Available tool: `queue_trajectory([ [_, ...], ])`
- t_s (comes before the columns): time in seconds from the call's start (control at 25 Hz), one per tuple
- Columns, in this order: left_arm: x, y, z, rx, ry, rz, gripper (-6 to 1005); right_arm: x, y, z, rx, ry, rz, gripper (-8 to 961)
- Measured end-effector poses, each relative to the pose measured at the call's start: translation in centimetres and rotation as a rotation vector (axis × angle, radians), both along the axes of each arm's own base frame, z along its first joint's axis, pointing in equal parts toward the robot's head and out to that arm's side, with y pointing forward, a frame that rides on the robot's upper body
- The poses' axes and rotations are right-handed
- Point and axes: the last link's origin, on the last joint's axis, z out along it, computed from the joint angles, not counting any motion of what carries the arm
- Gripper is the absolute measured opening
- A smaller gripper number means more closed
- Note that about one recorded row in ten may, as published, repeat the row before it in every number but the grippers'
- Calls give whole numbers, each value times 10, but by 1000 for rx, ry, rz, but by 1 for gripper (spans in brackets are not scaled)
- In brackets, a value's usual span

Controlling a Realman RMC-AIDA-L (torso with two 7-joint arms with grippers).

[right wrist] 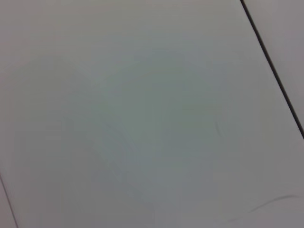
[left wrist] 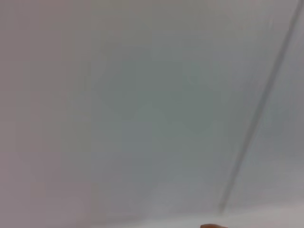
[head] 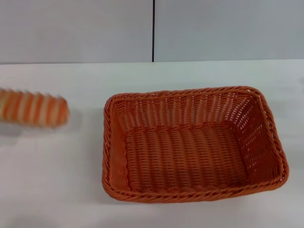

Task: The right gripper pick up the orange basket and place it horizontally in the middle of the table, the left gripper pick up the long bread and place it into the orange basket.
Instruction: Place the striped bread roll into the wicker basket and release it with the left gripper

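As the orange basket (head: 192,145) lay placed, empty | long bread (head: 33,108) left of it, outside | both grippers unseen, the left one most likely holding the bread.

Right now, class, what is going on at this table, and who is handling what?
The left gripper is most likely holding the long bread, though neither gripper shows in any picture. The orange basket sits empty on the white table, roughly in the middle, its long side running across. The long bread is off the table on the robot's left, outside the basket and apart from it. It has not yet gone in.
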Motion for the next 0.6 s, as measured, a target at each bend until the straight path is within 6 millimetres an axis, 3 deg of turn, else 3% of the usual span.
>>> queue_trajectory([
  [0.12, 6, -1, 13, 101, -70, -32, 166, 0, -1, -1, 0, 7, 0, 488],
  [0.24, 22, -1, 11, 149, -157, -117, 165, 0, -1, -2, -2, 10, -1, 488],
  [0.28, 35, 3, 3, 155, -217, -174, 166, -1, 0, -4, -6, 18, 1, 488],
  [0.4, 50, 12, -11, 138, -275, -232, 163, -2, 1, -6, -9, 25, 3, 488],
  [0.48, 75, 28, -42, 31, -343, -329, 157, -4, 3, -6, -10, 27, 8, 488],
  [0.52, 75, 28, -42, 31, -343, -329, 157, -4, 3, -6, -10, 27, 9, 488],
  [0.6, 91, 34, -63, -60, -356, -386, 156, -5, 4, -6, -10, 28, 10, 488],
])
